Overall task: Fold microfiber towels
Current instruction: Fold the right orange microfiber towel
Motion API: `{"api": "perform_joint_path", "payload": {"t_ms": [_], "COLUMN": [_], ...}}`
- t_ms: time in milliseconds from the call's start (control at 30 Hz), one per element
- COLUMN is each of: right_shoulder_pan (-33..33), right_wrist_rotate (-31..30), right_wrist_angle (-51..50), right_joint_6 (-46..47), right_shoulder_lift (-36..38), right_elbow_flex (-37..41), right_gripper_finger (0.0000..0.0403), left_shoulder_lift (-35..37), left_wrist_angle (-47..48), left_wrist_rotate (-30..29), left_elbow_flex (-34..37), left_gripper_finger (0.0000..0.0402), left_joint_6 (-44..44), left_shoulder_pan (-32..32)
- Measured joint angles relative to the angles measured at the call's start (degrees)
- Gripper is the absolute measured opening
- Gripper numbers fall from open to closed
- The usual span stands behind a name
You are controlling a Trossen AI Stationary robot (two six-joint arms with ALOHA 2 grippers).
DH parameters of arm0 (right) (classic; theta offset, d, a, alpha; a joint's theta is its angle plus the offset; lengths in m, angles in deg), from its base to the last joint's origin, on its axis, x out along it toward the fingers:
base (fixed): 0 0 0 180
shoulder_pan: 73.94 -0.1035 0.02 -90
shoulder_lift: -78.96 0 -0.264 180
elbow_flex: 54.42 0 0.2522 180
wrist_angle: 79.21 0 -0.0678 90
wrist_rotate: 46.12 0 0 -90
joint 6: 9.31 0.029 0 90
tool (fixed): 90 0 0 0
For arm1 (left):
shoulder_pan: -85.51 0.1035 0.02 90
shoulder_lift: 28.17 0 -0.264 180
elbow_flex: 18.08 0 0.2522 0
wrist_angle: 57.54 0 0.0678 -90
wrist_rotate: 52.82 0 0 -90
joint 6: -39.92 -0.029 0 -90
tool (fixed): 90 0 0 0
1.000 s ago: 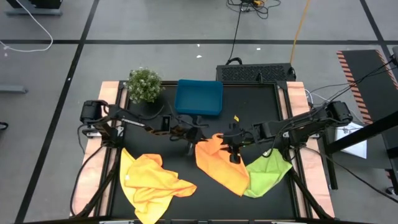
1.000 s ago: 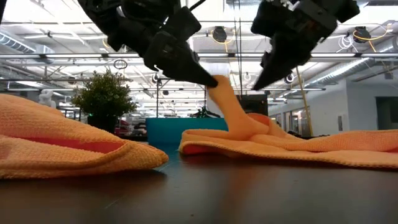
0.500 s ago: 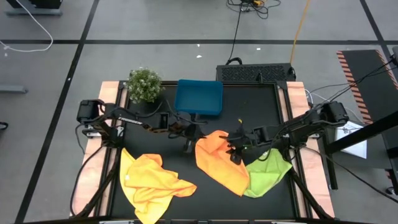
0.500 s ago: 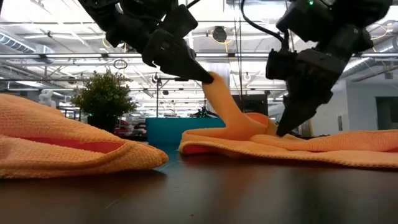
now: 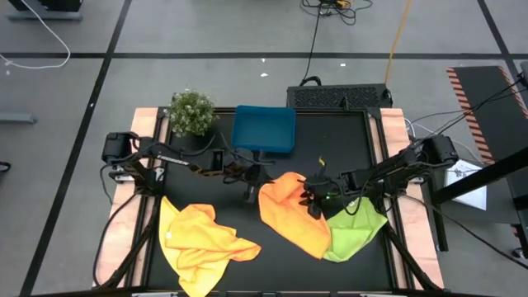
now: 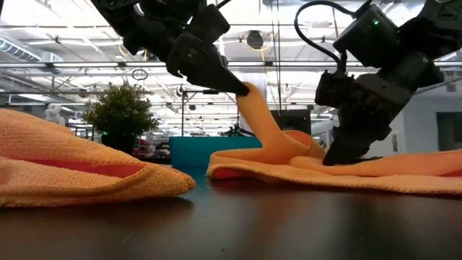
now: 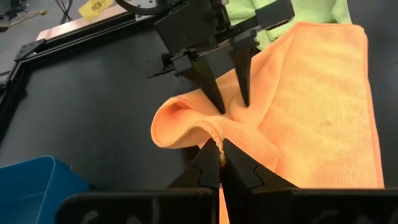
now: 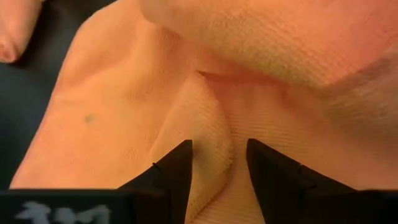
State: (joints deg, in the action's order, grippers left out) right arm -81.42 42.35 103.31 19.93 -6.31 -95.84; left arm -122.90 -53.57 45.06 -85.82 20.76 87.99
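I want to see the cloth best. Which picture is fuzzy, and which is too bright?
Right wrist view: the orange towel fills it, fuzzy at the top. Low view: ceiling lights glare white and the near yellow towel is soft. High view: even light, all sharp.

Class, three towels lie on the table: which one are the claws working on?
The orange towel in the middle: the left claw pinches its lifted corner. The yellow towel and lime green towel lie untouched.

A yellow label with writing in the left wrist view

Left claw (image 7: 220, 163) shut on orange towel (image 7: 311, 112), right claw (image 7: 227, 87) astride a fold
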Motion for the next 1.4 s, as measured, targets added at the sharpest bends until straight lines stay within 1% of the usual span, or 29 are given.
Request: {"api": "perform_joint_path", "payload": {"t_ms": [167, 333, 433, 567, 700, 733, 833, 933, 1167, 1267, 1400], "right_shoulder_pan": [1.36, 1.52, 1.52, 1.5, 1.5, 1.5, 1.5, 1.5, 1.5, 1.5, 1.54], "right_wrist_rotate": [0.1, 0.67, 3.06, 6.01, 6.31, 6.31, 6.31, 6.2, 3.84, 0.85, -4.97], "right_wrist_angle": [2.34, 1.35, 1.01, 1.21, 1.21, 1.21, 1.56, 0.62, -0.18, -0.3, -0.49], "right_joint_6": [-1.67, -3.05, -3.12, -3.16, -3.38, -3.39, -3.35, -3.78, -6.85, -8.82, -12.52], "right_shoulder_lift": [0.76, 0.68, 0.66, 0.66, 0.66, 0.87, 2.64, 6.16, 19.4, 25.54, 33.56], "right_elbow_flex": [-0.01, -0.02, 0.02, 0.02, 0.02, 0.02, 0.02, 0.02, 0.02, 0.02, 0.02], "right_gripper_finger": [0.014, 0.0129, 0.0106, 0.0063, 0.0013, 0.0007, 0.0005, 0.0001, 0.0001, 0.0001, 0.0], "left_shoulder_lift": [0.0, 0.0, 0.0, 0.0, 0.0, 0.0, 0.89, 3.86, 14.38, 19.13, 26.14], "left_wrist_angle": [0.49, 0.69, 0.53, 0.29, 0.31, 0.36, 1.88, 3.9, 11.86, 16.02, 20.69], "left_wrist_rotate": [0.02, 0.06, 0.04, 0.04, 0.04, 0.03, -0.96, -3.46, -7.39, -11.19, -16.4], "left_elbow_flex": [0.0, 0.0, 0.0, 0.0, 0.0, 0.0, 0.0, -0.02, -0.02, -0.02, -0.02], "left_gripper_finger": [0.0005, 0.0003, 0.0007, 0.0003, 0.0007, 0.0005, 0.0004, 0.0005, 0.0003, 0.0003, 0.0002], "left_joint_6": [0.0, -0.02, -0.06, -0.2, -0.18, -0.08, 0.39, 0.39, 1.26, 0.98, -0.18], "left_shoulder_pan": [-0.23, -0.55, -0.52, -0.52, -0.52, -0.52, -0.52, -0.58, -0.78, -1.11, -1.72]}}
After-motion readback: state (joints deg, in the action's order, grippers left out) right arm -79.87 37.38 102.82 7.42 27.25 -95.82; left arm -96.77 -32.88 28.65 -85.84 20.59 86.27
